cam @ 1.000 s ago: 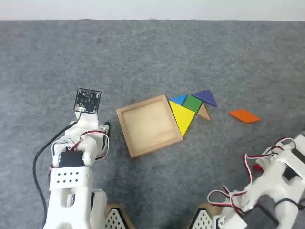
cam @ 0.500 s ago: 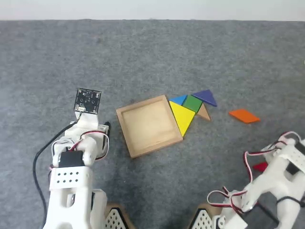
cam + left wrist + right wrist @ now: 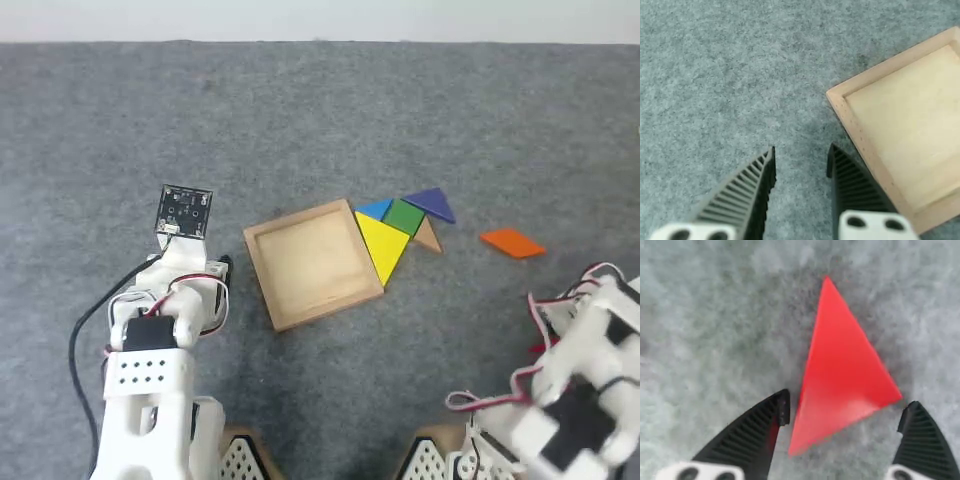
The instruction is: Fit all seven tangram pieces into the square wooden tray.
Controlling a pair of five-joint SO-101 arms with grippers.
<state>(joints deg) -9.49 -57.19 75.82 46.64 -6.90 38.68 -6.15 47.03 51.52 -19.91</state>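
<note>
Straddling flat red triangular piece (image 3: 840, 365) on grey counter (image 3: 690, 290) | right hand (image 3: 847, 401) spread wide | left hand (image 3: 802, 150) slightly parted, just beside square wooden tray (image 3: 900, 125)

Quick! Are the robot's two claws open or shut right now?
Left gripper: open, empty, beside the tray.
Right gripper: open, straddling the red triangle, nothing held.

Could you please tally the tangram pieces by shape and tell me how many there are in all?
Triangles: 5 (yellow, blue, purple, tan, red)
Squares: 1 (green)
Parallelograms: 1 (orange)
Total: 7 pieces
</note>
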